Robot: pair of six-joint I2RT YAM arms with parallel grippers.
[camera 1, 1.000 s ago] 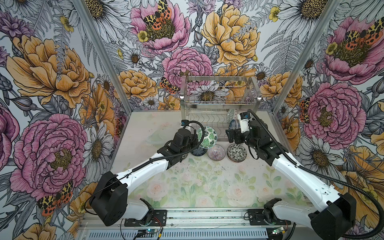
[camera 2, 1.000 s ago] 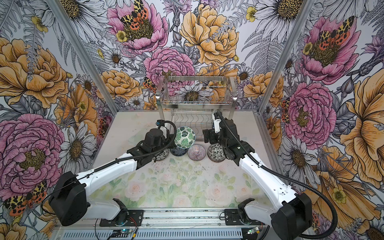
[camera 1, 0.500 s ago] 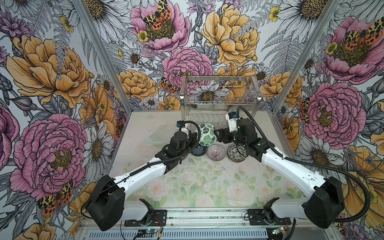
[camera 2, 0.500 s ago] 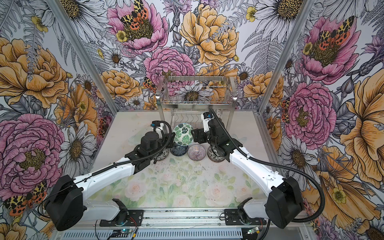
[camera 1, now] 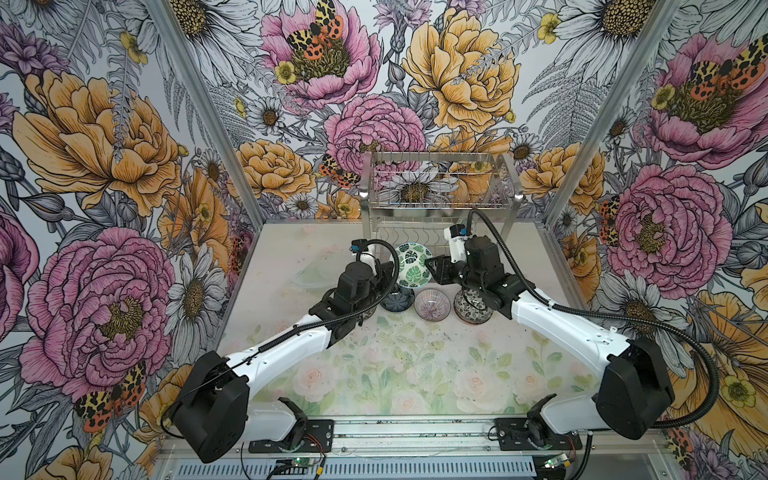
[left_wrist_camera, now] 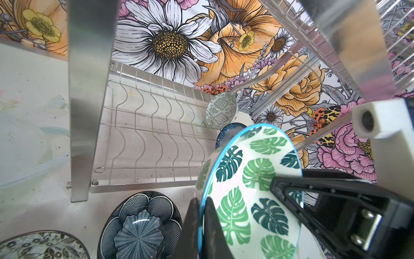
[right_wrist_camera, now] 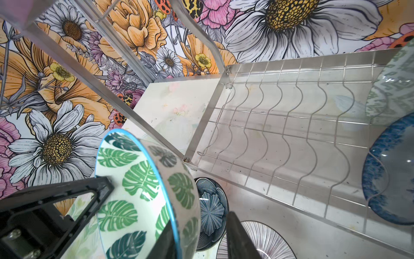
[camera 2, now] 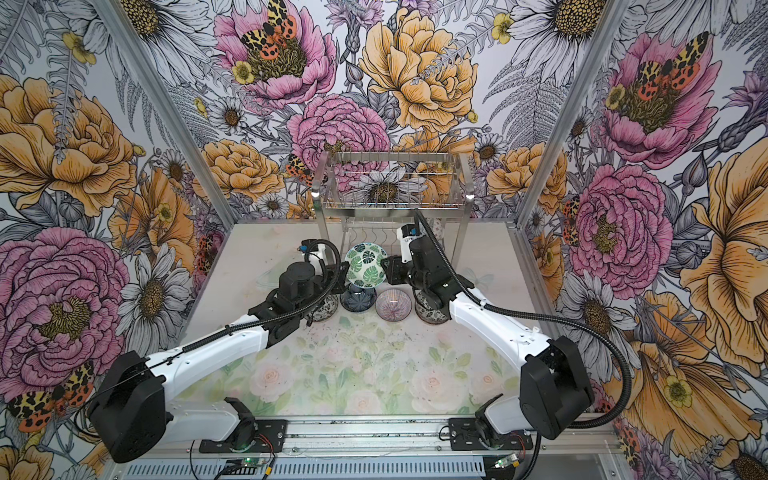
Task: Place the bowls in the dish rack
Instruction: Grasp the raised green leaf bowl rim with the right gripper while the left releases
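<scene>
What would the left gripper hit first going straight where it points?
Probably the lower wire dividers of the dish rack. The left gripper, shut on the rim of the green leaf bowl, points into that tier. Depth is unclear.

Robot test booth, not a kitchen: I ran the two arms (camera 1: 282, 353) from afar inside a cell whose printed flower wallpaper (camera 1: 104, 137) rose behind and beside the dish rack (camera 1: 436, 203), with aluminium posts (camera 1: 199, 108) flanking it and a bolted metal rail (camera 1: 415, 432) and bare circuit board (camera 1: 297, 462) before it.
</scene>
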